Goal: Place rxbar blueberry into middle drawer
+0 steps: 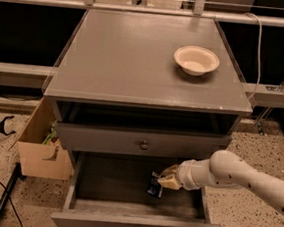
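Overhead-oblique view of a grey desk (127, 59) with its middle drawer (101, 222) pulled out towards the viewer, exposing a deep, dark tray. The white arm (246, 178) enters from the lower right and reaches leftwards over the open tray; its hand (164, 182) sits inside the drawer opening, right of centre and just below the upper drawer front (104, 139), whose round metal knob (143, 145) lies above and slightly left of it. The fingers are pressed onto the rxbar blueberry (153, 186), pinching the dark blue wrapper at its right edge. The bar is tilted and sits over the rear half of the tray; whether it touches the tray floor cannot be told. A cream bowl (196, 59) stands upright on the desk top, towards the back right, well apart from the hand. A cardboard box (42, 153) stands on the speckled floor (252, 221) against the left side of the desk, and a white cable (260, 51) hangs behind the right rear corner.
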{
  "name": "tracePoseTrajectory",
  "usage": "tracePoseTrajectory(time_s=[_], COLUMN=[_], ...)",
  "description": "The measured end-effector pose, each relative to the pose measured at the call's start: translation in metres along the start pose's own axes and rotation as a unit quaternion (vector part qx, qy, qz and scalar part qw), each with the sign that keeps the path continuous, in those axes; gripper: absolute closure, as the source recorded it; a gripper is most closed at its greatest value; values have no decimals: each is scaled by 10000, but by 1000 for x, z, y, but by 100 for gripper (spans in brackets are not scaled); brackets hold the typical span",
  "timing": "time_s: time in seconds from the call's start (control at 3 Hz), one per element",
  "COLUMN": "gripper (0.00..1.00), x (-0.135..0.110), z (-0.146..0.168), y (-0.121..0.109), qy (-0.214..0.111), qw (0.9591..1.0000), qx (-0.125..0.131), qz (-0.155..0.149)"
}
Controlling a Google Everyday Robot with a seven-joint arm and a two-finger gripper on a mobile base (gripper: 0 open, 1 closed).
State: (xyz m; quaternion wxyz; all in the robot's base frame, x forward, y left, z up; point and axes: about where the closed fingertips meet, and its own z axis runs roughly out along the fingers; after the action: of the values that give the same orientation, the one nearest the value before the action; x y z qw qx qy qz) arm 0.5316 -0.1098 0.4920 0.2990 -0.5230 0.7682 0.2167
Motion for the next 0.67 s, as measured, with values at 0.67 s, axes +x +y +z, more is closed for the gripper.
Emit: tracePoseTrajectory(time_s=[0.67], gripper=[100], x=[12], z=[11], y=[1], qy=[-90], qw=[9999], qx=[44], qz=[48])
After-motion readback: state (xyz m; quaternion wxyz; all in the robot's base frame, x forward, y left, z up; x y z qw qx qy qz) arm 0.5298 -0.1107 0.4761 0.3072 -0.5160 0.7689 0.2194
